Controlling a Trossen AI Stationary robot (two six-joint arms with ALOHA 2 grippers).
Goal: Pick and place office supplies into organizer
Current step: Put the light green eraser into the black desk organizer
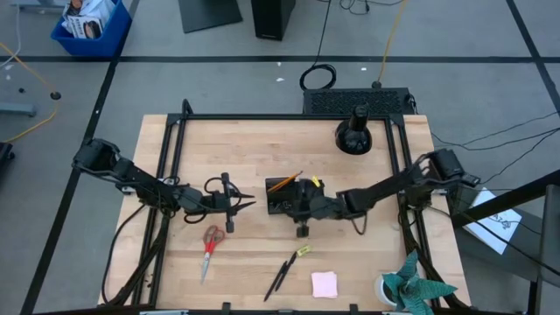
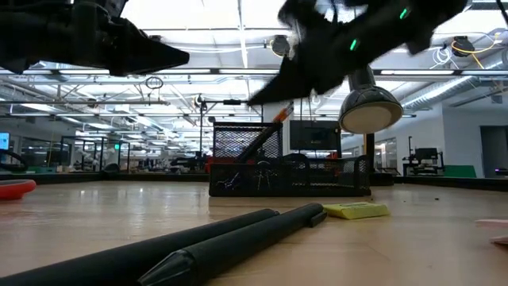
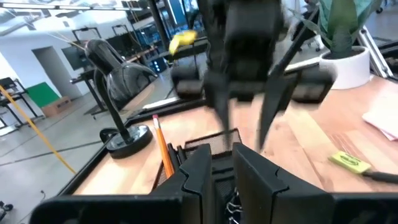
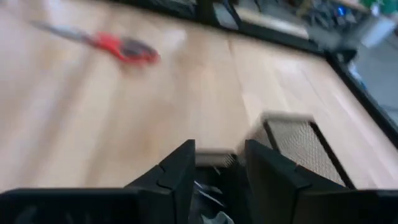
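Observation:
The black mesh organizer [image 1: 282, 203] stands at the table's middle, with an orange pencil [image 1: 284, 182] leaning in it. My right gripper [image 1: 302, 208] hangs just above the organizer, open and empty, its fingers [image 3: 221, 106] slanting only slightly down. My left gripper [image 1: 249, 204] hovers level just left of the organizer, its fingers [image 3: 196, 168] a narrow gap apart and empty. Red-handled scissors [image 1: 210, 245], black pens [image 1: 284, 271], a small yellow item [image 1: 304, 251] and a pink sticky-note pad [image 1: 325, 283] lie flat on the table nearer the front edge.
A black domed lamp [image 1: 354, 136] stands at the far right of the table. A teal paper plant in a white cup [image 1: 411, 287] stands at the near right corner. A black frame rail [image 1: 166, 166] runs along the table's left side.

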